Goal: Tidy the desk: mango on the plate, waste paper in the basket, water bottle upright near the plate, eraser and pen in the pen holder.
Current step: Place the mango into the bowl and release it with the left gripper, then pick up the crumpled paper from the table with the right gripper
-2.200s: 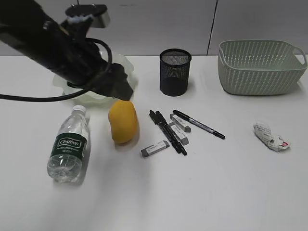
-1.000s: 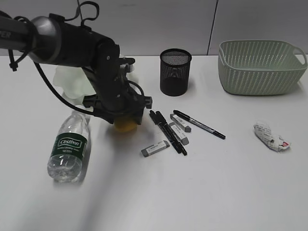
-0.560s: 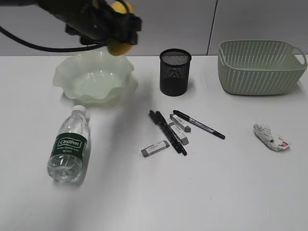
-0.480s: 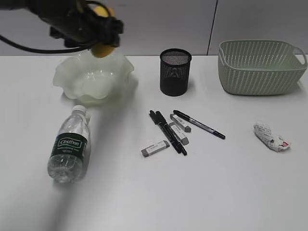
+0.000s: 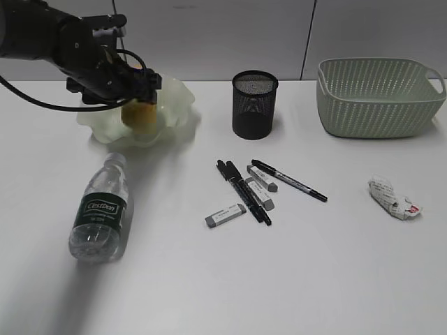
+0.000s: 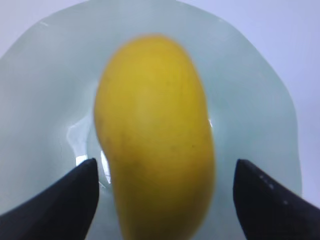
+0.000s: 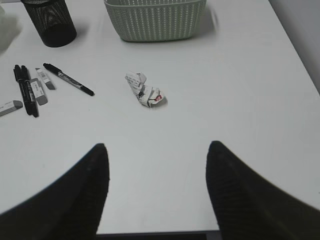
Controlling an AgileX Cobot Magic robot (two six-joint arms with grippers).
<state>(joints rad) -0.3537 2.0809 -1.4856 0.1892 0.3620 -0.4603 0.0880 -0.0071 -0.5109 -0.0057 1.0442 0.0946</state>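
The yellow mango [image 5: 138,115] lies in the pale green ruffled plate [image 5: 174,105] at the back left. In the left wrist view the mango [image 6: 155,140] rests on the plate [image 6: 250,90], with a gap to each finger. My left gripper [image 5: 133,94] [image 6: 166,165] is open around it. The water bottle [image 5: 98,213] lies on its side on the desk in front of the plate. The waste paper [image 5: 394,197] [image 7: 145,90] lies at the right. My right gripper [image 7: 157,150] is open and empty above bare desk, out of the exterior view.
The black mesh pen holder [image 5: 254,105] [image 7: 49,21] stands at the back middle, the sage basket [image 5: 380,98] [image 7: 155,20] at the back right. Three black pens [image 5: 243,190] and three grey erasers [image 5: 225,216] lie mid-desk.
My left gripper closed on the mango on the desk, lifted it, carried it back-left over the plate and lowered it in. The jaws now stand apart from it.
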